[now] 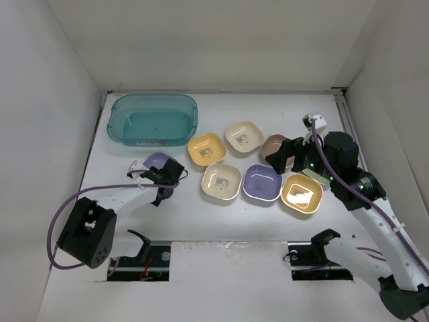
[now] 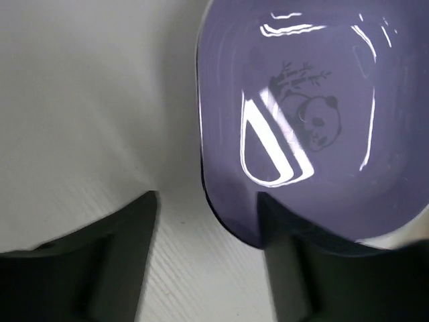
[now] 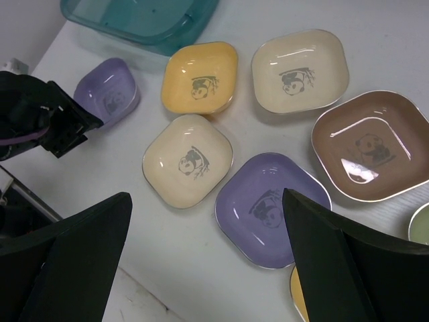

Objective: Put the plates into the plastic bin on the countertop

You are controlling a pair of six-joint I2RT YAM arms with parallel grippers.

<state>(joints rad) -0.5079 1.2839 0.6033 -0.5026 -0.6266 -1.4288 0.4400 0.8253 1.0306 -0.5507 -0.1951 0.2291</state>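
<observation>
The teal plastic bin (image 1: 152, 119) stands empty at the back left of the white countertop (image 1: 201, 221). A purple plate (image 1: 159, 161) lies apart in front of it. My left gripper (image 1: 164, 180) is low at that plate's near edge. In the left wrist view the purple plate (image 2: 308, 114) has its corner between the fingers of the left gripper (image 2: 208, 201): the right finger sits at the rim, the left finger stands well off. Several plates lie mid-table: orange (image 1: 206, 149), cream (image 1: 244, 136), brown (image 1: 273, 145), cream (image 1: 221, 182), purple (image 1: 262, 182), orange (image 1: 301, 192). My right gripper (image 3: 206, 198) hovers open above them.
A light green plate (image 1: 315, 176) shows partly under the right arm. White walls close in the left, back and right sides. The bin's rim (image 3: 141, 17) shows at the top of the right wrist view, with the left arm (image 3: 40, 121) at that view's left edge.
</observation>
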